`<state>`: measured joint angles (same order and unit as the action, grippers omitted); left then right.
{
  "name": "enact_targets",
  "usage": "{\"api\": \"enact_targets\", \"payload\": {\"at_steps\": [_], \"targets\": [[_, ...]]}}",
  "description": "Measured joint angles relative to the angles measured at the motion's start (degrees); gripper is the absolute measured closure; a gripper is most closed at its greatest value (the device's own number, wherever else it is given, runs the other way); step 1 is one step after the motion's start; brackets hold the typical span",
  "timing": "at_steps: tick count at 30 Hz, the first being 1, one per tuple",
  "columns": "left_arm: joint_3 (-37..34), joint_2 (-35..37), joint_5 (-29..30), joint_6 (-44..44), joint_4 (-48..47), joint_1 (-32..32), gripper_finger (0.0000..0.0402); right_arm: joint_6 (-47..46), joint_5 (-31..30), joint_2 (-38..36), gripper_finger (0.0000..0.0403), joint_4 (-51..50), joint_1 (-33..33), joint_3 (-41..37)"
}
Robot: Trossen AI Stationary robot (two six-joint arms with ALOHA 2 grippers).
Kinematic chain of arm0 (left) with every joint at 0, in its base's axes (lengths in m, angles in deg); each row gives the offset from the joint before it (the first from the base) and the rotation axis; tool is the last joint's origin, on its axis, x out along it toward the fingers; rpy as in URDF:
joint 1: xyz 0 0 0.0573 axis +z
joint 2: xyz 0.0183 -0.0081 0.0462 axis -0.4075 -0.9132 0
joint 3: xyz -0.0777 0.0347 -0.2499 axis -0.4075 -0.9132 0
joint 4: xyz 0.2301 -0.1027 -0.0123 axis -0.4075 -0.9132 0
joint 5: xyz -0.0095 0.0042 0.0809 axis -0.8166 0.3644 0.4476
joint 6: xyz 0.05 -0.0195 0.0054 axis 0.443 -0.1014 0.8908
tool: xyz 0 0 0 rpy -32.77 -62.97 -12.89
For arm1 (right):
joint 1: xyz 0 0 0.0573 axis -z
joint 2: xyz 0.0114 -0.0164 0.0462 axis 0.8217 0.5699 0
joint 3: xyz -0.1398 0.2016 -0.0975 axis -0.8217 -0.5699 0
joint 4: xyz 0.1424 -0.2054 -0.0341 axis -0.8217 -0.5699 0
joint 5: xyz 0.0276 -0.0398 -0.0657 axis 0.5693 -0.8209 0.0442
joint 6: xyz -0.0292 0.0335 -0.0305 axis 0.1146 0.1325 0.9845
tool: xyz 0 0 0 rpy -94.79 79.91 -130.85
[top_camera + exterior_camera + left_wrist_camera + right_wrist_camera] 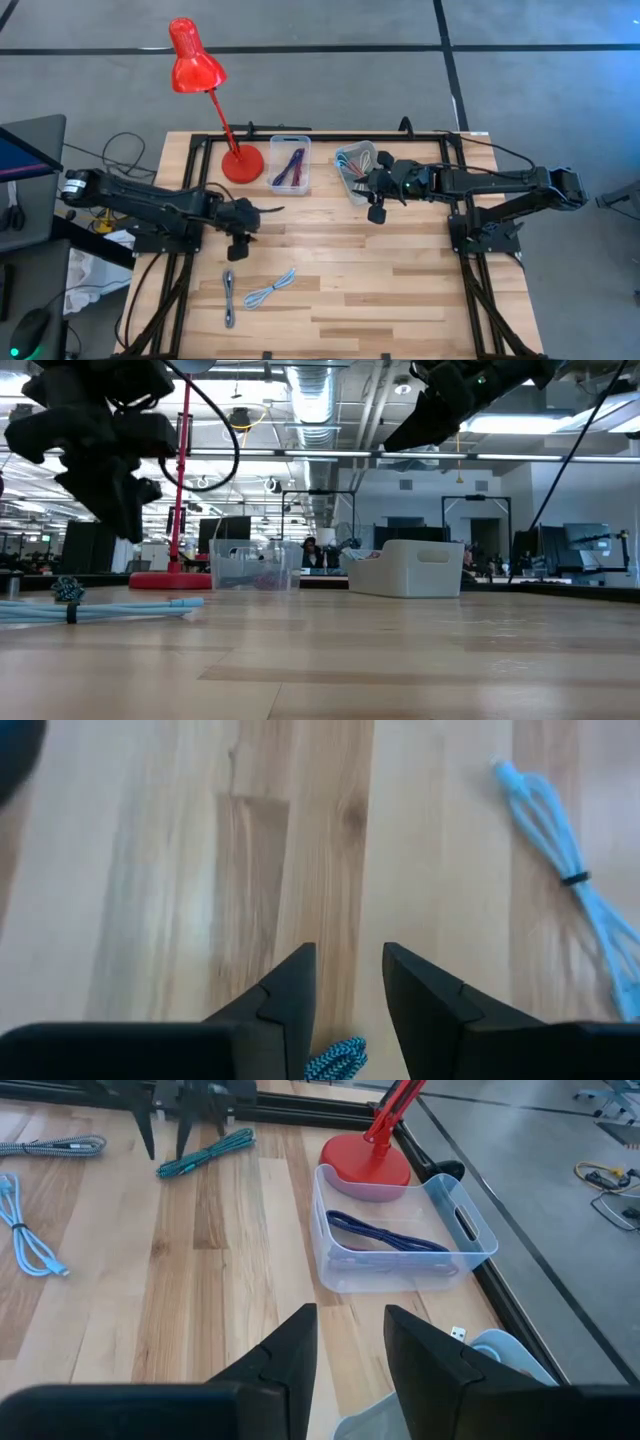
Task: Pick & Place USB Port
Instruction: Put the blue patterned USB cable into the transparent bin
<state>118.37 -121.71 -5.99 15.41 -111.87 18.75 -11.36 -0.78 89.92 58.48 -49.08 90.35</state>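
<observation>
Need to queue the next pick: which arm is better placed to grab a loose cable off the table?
Left. Its gripper hangs just above the teal braided cable, jaws open, with the light blue cable nearby. The right gripper is over by the white bin, farther from both.

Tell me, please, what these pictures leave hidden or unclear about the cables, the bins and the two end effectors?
- White bin: the right end effector overlaps it in the high view, and in the low view its wall hides what is inside.
- Braided cable: cut off by the left wrist view's bottom edge, partly behind the left end effector.
- Cable plugs: too small in the high view to tell their type.
</observation>
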Motion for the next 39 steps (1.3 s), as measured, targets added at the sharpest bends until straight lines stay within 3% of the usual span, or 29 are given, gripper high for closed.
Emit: {"api": "enact_targets", "payload": {"at_steps": [15,17,21,24,31,39], "targets": [[0.06,4.42,0.56,-3.7,-0.53,0.0,0.0285,-0.59,3.06,0.98,0.0291,1.52,-0.11,0.04],[0.39,4.42,-2.1,-8.94,-5.91,0.02,0.0285,-0.59,3.1,1.03,0.0291,1.43,-0.15,0.03],[0.43,4.22,-9.97,-24.23,-29.08,-0.34,0.0285,-0.48,3.1,1.03,0.0291,1.92,-0.13,0.02],[0.85,5.43,-11.19,-24.58,-23.66,-1.57,0.0295,0.58,3.08,1.03,0.0291,4.5,-0.02,0.02],[0.55,4.84,-3.94,-21.07,-19.38,-1.29,0.0322,0.9,3.1,1.22,0.0291,7.79,-0.06,0.02],[0.37,-1.94,2.43,-17.94,-17.86,-1.33,0.0325,0.92,3.08,1.22,0.0291,7.32,-0.13,0.02]]}}
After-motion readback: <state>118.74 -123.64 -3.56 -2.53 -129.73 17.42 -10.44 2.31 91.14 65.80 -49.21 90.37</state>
